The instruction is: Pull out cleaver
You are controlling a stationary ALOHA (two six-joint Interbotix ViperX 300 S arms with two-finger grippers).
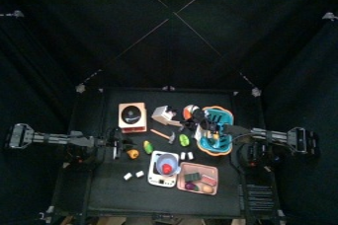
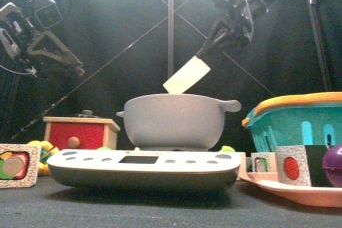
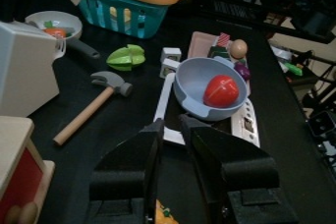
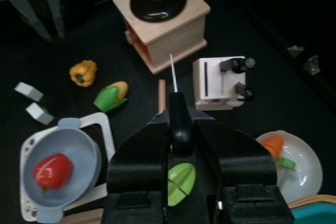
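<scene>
The pale, flat-bladed toy cleaver hangs above the counter, clear of the wooden knife block, with the right end effector clamped on its black handle. It looks light, stiff and thin, so the handle seems a safer hold than the slick blade. The left end effector rests with its jaws apart.

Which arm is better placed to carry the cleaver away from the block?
Right. Its gripper grips the cleaver above the block; the left gripper is open and empty near the bowl.
</scene>
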